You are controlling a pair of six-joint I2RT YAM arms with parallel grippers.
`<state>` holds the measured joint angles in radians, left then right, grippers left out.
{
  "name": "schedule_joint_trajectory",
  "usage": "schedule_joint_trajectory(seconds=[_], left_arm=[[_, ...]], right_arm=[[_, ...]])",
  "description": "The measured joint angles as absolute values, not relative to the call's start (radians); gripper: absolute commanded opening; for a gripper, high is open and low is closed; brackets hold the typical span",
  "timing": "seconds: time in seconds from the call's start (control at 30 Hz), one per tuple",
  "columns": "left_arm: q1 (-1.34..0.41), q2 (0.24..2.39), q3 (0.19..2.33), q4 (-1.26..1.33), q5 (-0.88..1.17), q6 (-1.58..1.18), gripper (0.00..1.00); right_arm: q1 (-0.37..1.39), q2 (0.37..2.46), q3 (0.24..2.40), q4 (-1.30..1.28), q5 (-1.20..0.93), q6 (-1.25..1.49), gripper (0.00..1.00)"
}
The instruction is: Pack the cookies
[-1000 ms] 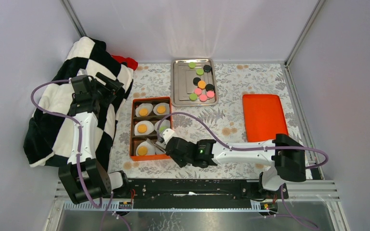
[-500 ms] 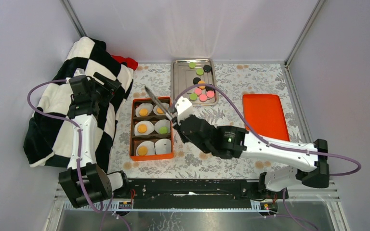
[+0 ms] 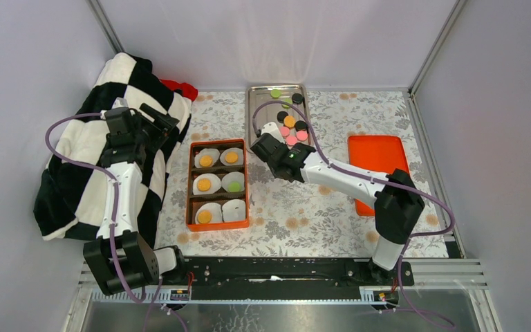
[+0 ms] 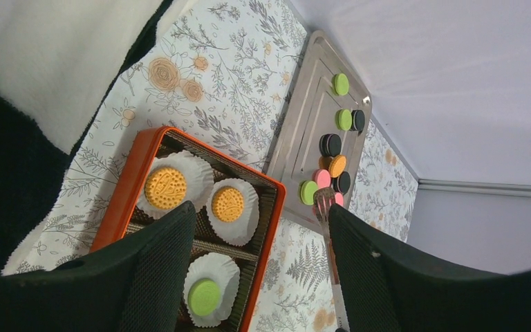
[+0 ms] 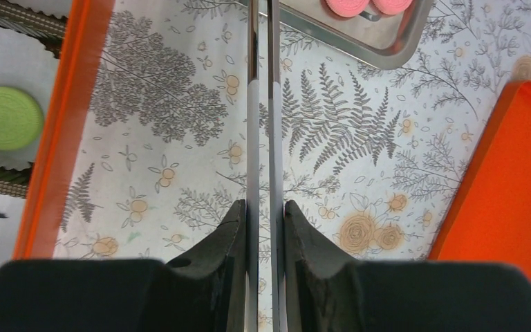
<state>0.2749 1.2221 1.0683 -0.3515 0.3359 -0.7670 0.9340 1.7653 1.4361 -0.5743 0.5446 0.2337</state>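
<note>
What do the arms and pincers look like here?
The left arm and right arm match: white links, black joint housings, a purple cable along each. A small green light glows near the right wrist. The left pincer and right pincer have matte black, blunt fingers.

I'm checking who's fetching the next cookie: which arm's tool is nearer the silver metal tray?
Right. The right tool, shut on thin metal tongs, sits at the silver metal tray's near-left corner; the left tool is apart, over the checkered blanket left of the orange box.

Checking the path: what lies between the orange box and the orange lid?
Right wrist view: floral tablecloth, otherwise bare, with the tongs in the right gripper hanging over it.
</note>
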Motion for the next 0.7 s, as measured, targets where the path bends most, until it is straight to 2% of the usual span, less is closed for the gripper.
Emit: schedule_joint_trajectory(seconds=[0.17,0.33,0.4,0.7], left_arm=[[0.274,1.230,1.068,-0.352,0.336,-0.767,0.76],[0.274,1.236,1.068,-0.352,0.336,-0.767,0.76],[0.274,1.237,1.068,-0.352,0.336,-0.767,0.76],[0.274,1.237,1.068,-0.352,0.336,-0.767,0.76]], right_arm=[[0.925,1.766,1.449,-0.573,0.510,0.267,0.35],[0.897,1.766,1.442,-0.575,0.488,0.305,0.38],[0.886,1.766,1.434,-0.575,0.475,0.318,0.45],[0.847,1.766,1.409,-0.577,0.451,0.361,0.46]])
